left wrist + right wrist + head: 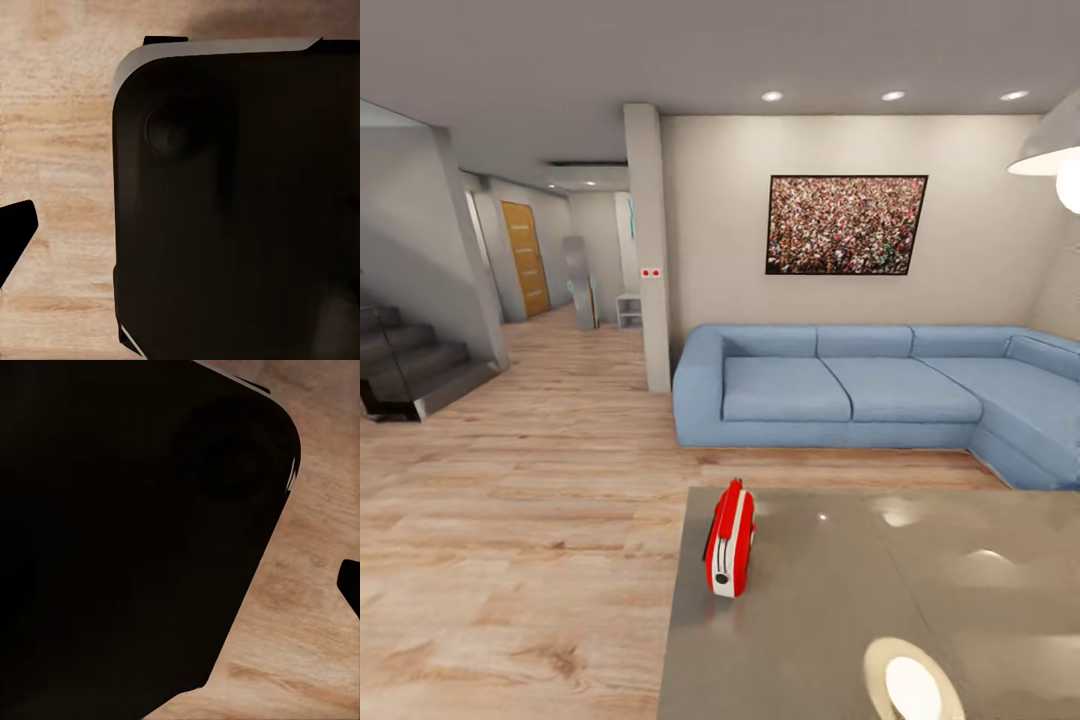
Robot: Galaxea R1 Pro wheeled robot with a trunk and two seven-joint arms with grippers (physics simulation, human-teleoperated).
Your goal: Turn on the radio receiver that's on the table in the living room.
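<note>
While my head camera looks forward, I log: radio receiver (731,540) standing upright near the left edge of the grey table (840,640); wide bare wood floor (510,520) left of it; blue corner sofa (880,390) beyond, floor strip between. Left wrist camera: dark rounded robot body (240,210) over floor. Right wrist camera: same dark body (127,532), floor alongside. Whether either gripper is apart or together, I cannot tell.
</note>
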